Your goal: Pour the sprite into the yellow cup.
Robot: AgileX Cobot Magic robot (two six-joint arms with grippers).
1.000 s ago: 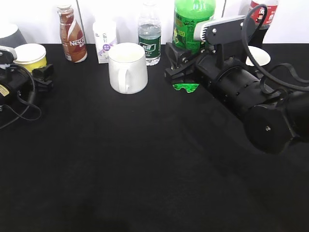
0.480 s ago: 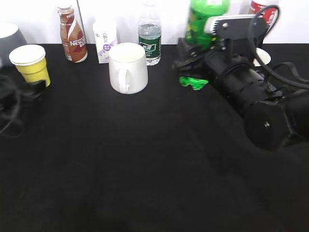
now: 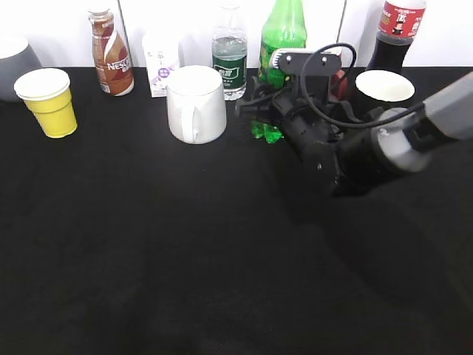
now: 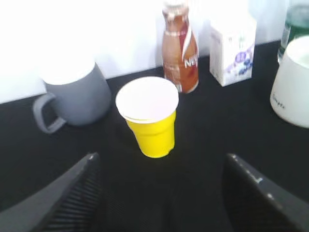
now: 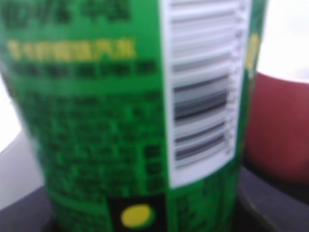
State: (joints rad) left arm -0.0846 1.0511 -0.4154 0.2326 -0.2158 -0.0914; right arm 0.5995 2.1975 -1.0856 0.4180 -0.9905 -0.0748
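The sprite bottle point(image 3: 283, 37) is standing upright near the table's back edge, the right gripper point(image 3: 260, 111) closed around its lower body; half a second ago it was blurred and further right. The yellow cup point(image 3: 48, 102) is sitting far left with bare black cloth in front. The left gripper point(image 4: 159, 193) is hanging wide open, empty, facing the cup.

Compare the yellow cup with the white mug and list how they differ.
The yellow cup is yellow outside with a white rim; the white mug is white all over. The mug has a handle facing the exterior camera; the cup has none. The cup tapers toward its base and looks smaller; the mug's sides run nearly straight. The cup stands beside the grey mug near the table's left edge; the mug stands by the bottle row. Both stand upright, mouths up.
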